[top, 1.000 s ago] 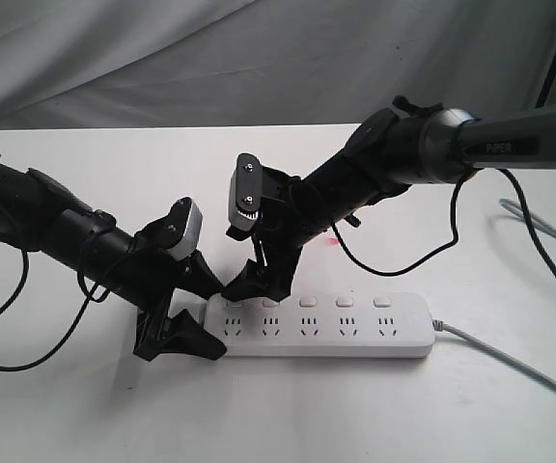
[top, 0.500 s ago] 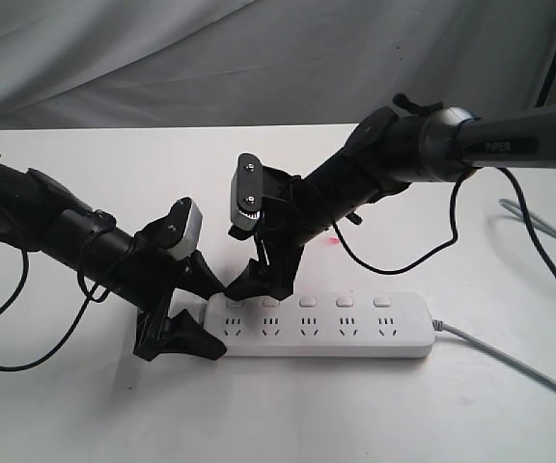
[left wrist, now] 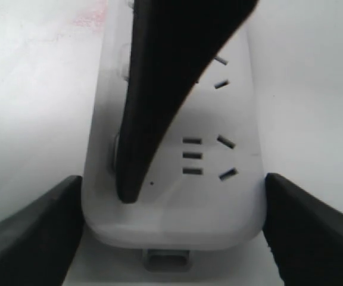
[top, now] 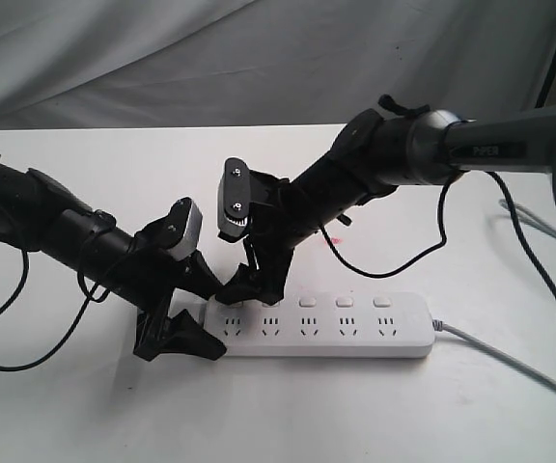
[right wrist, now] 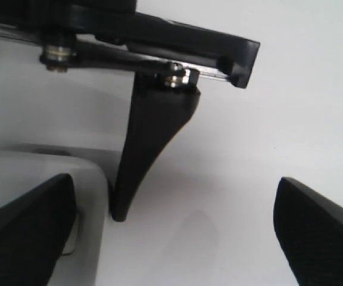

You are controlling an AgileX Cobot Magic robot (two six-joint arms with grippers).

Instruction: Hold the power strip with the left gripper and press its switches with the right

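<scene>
From outside, the strip (top: 355,333) lies flat on the counter (top: 375,415), its length running across the view, with the cord (top: 495,352) leaving its right end. The left hand (top: 218,320) has the strip's left end, one jaw on the far edge and one on the near edge, pinching it across its width. The right hand (top: 251,287), on the arm lettered PIPER, reaches down over that same end with its fingers spread and nothing held. One fingertip (top: 232,289) is down at the end button of the five switches (top: 345,301) along the far edge, and the three at the right are clear of both hands. In the left wrist view the strip's rounded end lies between the left hand's fingers (left wrist: 28,232), which press against its two long edges. A black finger of the right hand (left wrist: 153,89) slants over the strip, its tip on the switch side beside the end socket (left wrist: 204,156); the button under it is mostly hidden. In the right wrist view the right hand's fingers (right wrist: 22,229) are far apart, one over the strip's corner. Between them a finger of the left hand (right wrist: 150,149) stands against the strip's far edge.
</scene>
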